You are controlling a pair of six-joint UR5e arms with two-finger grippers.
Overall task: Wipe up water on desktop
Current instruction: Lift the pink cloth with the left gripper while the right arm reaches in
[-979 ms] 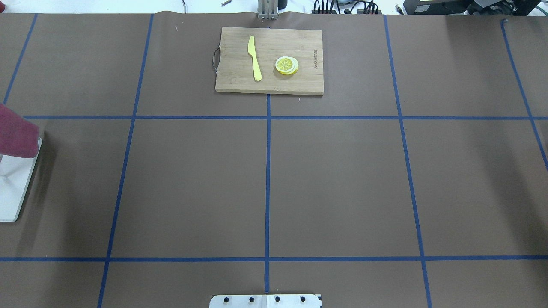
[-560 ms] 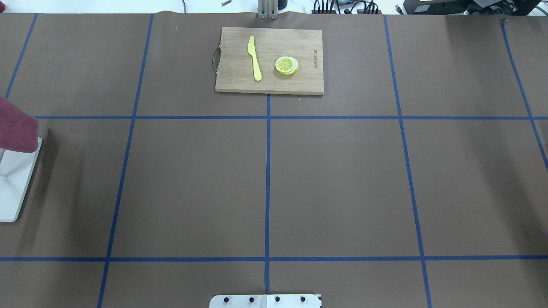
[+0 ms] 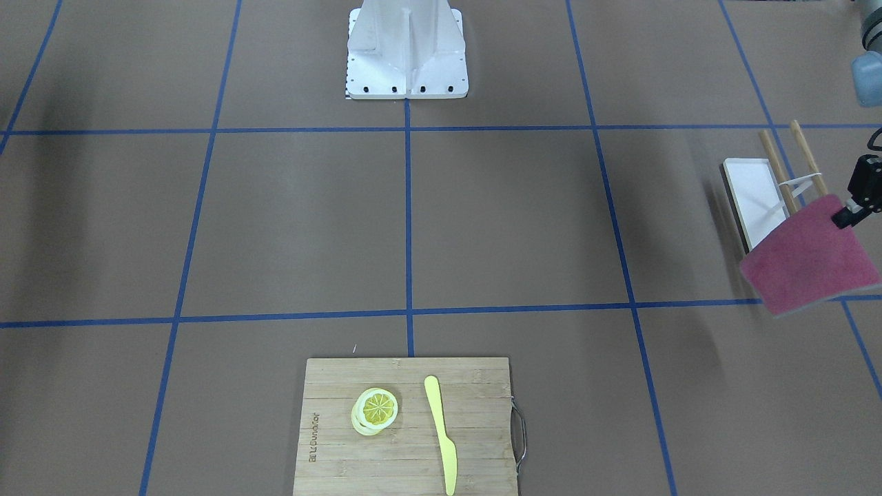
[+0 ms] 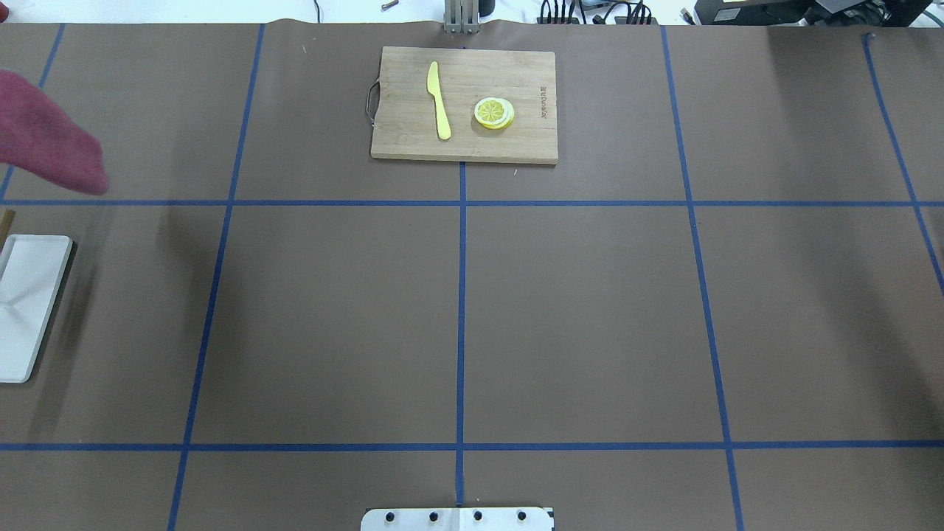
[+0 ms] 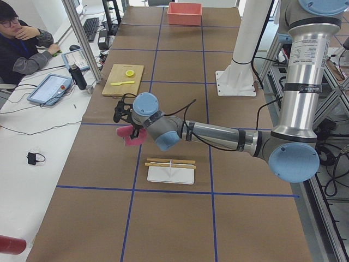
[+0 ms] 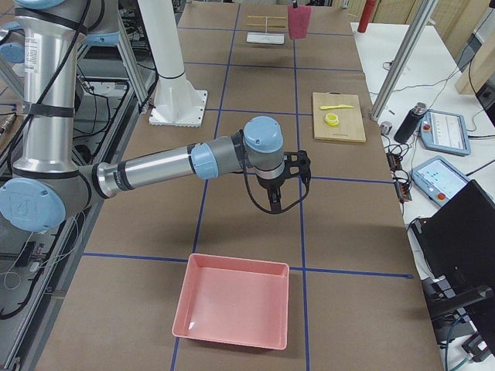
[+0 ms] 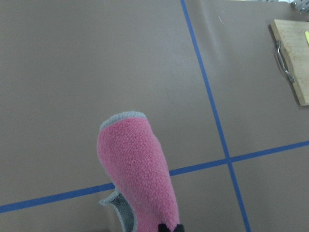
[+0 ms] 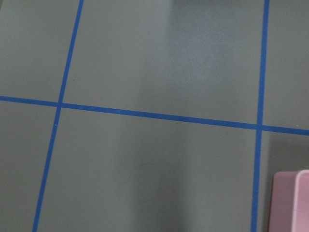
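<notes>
The desktop (image 4: 590, 317) is a wide brown surface with blue tape lines. I see no clear water on it; the right wrist view shows only a faint ring mark (image 8: 145, 181). My left gripper (image 3: 851, 207) is shut on a corner of a pink-red cloth (image 3: 806, 265) and holds it hanging above the desktop, beyond the white tray. The cloth also shows at the left edge of the overhead view (image 4: 44, 140) and in the left wrist view (image 7: 137, 169). My right gripper (image 6: 274, 201) hangs over the desktop near the pink bin; I cannot tell whether it is open.
A bamboo cutting board (image 4: 464, 103) with a yellow knife (image 4: 439, 99) and lemon slices (image 4: 494, 113) lies at the far middle. A white tray (image 4: 26, 310) with two wooden sticks (image 3: 775, 162) sits at the left. A pink bin (image 6: 232, 301) stands at the right end.
The cloth has moved off the white tray toward the far side of the table and slightly inward. The tray's far end is now uncovered.
</notes>
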